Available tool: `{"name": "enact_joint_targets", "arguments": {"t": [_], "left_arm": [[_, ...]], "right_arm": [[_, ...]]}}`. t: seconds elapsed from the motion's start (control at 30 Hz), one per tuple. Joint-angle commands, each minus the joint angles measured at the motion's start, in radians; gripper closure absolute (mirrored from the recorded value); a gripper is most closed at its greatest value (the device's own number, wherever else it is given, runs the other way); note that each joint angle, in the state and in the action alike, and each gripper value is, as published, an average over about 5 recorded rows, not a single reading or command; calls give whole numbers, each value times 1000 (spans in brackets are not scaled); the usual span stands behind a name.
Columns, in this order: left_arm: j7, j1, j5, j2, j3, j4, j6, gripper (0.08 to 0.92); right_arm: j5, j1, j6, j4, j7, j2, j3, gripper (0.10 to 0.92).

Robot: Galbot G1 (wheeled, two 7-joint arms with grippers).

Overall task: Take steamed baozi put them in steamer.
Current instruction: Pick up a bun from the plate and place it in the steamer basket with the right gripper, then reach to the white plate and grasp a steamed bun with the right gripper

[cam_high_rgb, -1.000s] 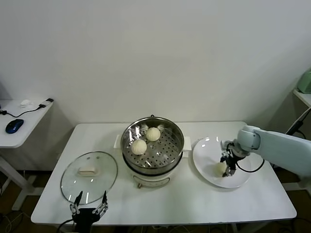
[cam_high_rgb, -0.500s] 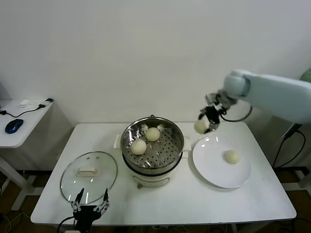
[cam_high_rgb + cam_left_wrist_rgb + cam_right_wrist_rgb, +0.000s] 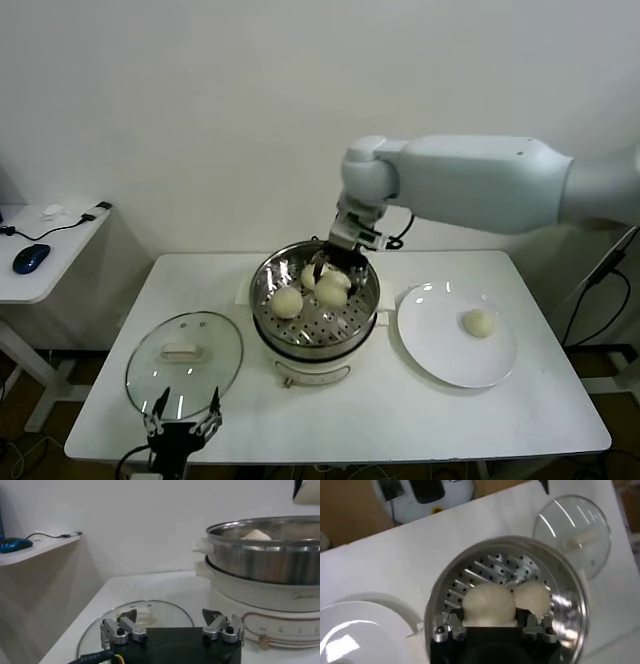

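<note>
Two buns [image 3: 287, 302] already lay in the steamer [image 3: 362, 308] when your right gripper [image 3: 332, 278], fingers clamped on a third bun [image 3: 331, 288], hung over its tray; one more waited on the plate [image 3: 440, 345] at three o'clock. Released too high, that bun could have rolled against its neighbours. Your left gripper [image 3: 183, 428] sat open by the lid [image 3: 215, 372] at eight o'clock, blocking nothing.
</note>
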Motion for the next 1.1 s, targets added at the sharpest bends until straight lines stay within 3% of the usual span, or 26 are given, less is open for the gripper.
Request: {"name": "enact_joint_targets", "arguments": {"t": [0.03, 0.43, 0.67, 0.97, 1.1], "left_arm": [[0, -2, 0, 1, 1, 0, 2, 177], [-1, -3, 0, -2, 0, 6, 2, 177], [-2, -4, 0, -1, 4, 3, 1, 177], [-2, 1, -1, 3, 6, -5, 2, 177], [-1, 0, 0, 3, 8, -9, 1, 177]], "right_arm": [[-160, -136, 123, 6, 47, 96, 11, 348], [-204, -205, 113, -62, 96, 95, 11, 349], [-154, -140, 134, -80, 131, 83, 16, 232], [138, 151, 126, -120, 20, -91, -88, 203], [295, 276, -113, -184, -44, -271, -226, 202]]}}
